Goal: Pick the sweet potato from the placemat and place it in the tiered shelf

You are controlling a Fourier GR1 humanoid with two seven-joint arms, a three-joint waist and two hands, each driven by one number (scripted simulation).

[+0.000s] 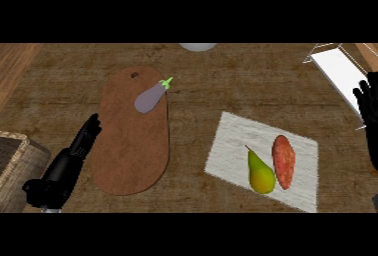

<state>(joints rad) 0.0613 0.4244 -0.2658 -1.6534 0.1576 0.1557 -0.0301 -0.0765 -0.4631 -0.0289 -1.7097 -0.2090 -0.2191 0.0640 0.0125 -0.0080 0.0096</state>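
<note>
While the sweet potato (283,161) lies untouched on the placemat (236,140), nothing of the task looks done yet. That pale mat sits toward the surface's (221,70) near right part, and the potato rests on its right half, lengthwise, touching or just beside a pear (260,173) on its left. At the far right corner stands the shelf (336,67), a white tier in a thin wire frame, holding nothing that can be seen. The right robot hand (367,107) shows at the right edge, just by the shelf, fingers straight and apart, holding nothing; it looks to be resting, well apart from the potato. The left robot hand (80,145) lies near the left edge beside a long wooden board (129,155), fingers straight and close together, also empty. An eggplant (151,96) lies on the far part of that board, a wicker basket (15,165) sits at the near left corner, and a pale round thing (198,46) is cut off at the far edge. Everything is left, I judge: reaching to the mat, closing on the potato without dragging the pear along, lifting it, carrying it toward the far right corner and setting it on the tier. The right hand seems the likelier one, being nearer both mat and shelf.
</note>
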